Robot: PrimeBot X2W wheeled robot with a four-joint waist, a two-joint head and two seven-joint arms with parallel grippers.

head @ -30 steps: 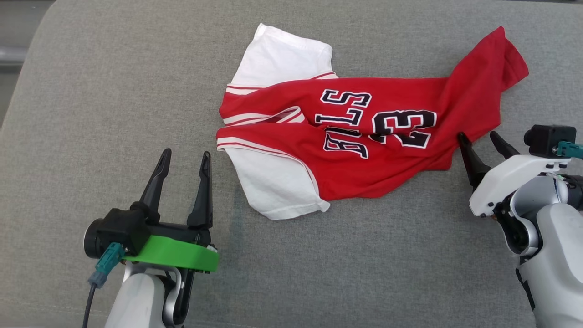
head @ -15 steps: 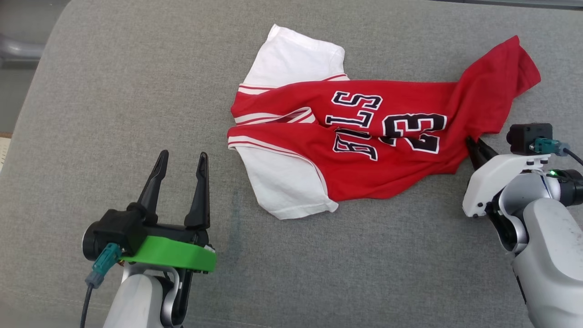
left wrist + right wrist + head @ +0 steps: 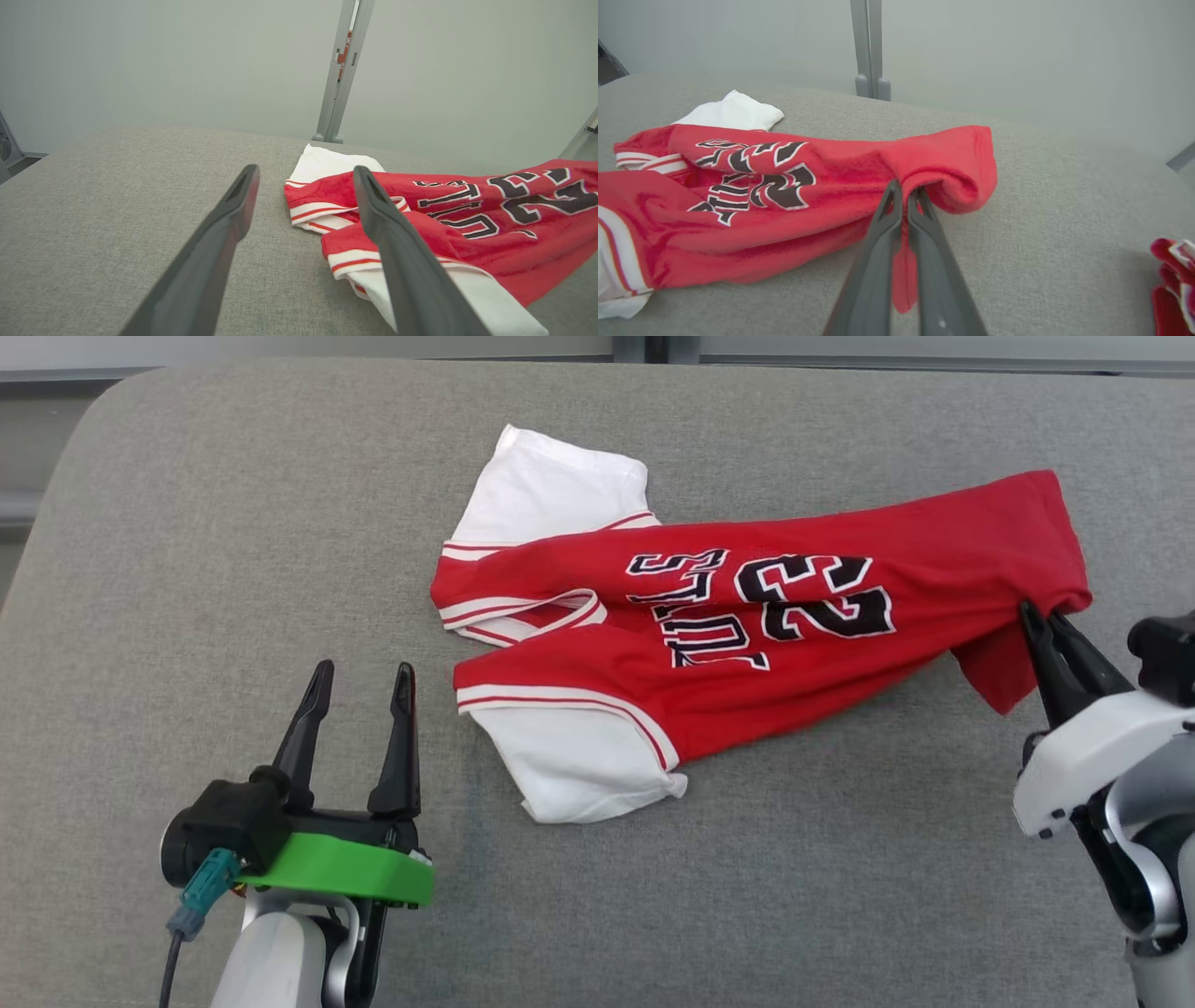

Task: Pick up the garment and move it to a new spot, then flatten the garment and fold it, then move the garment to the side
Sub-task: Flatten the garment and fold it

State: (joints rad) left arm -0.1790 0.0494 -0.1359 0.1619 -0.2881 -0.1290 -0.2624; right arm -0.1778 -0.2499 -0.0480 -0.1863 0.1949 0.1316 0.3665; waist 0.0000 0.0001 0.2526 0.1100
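Note:
The garment [image 3: 794,644] is a red jersey with white sleeves and the dark number 23, lying crumpled across the grey cushion [image 3: 187,523]. My right gripper [image 3: 1044,614] is shut on the garment's right hem, and that end hangs lifted off the cushion. In the right wrist view the right gripper [image 3: 906,190] pinches a fold of red garment [image 3: 831,186] between its tips. My left gripper [image 3: 362,676] stands open over bare cushion, to the left of the nearer white sleeve [image 3: 579,765]. From the left wrist, the left gripper [image 3: 303,173] has nothing between its fingers, with the garment [image 3: 467,219] to its right.
Another red and white cloth [image 3: 1174,275] lies at the right edge of the right wrist view. A pale wall with a grey upright post [image 3: 343,70] stands behind the cushion. The cushion's rounded left edge [image 3: 56,551] drops off to the left.
My right gripper closed on the garment's right hem and pulled it up and to the right, stretching the red body. The head camera has shifted. The left gripper has kept still.

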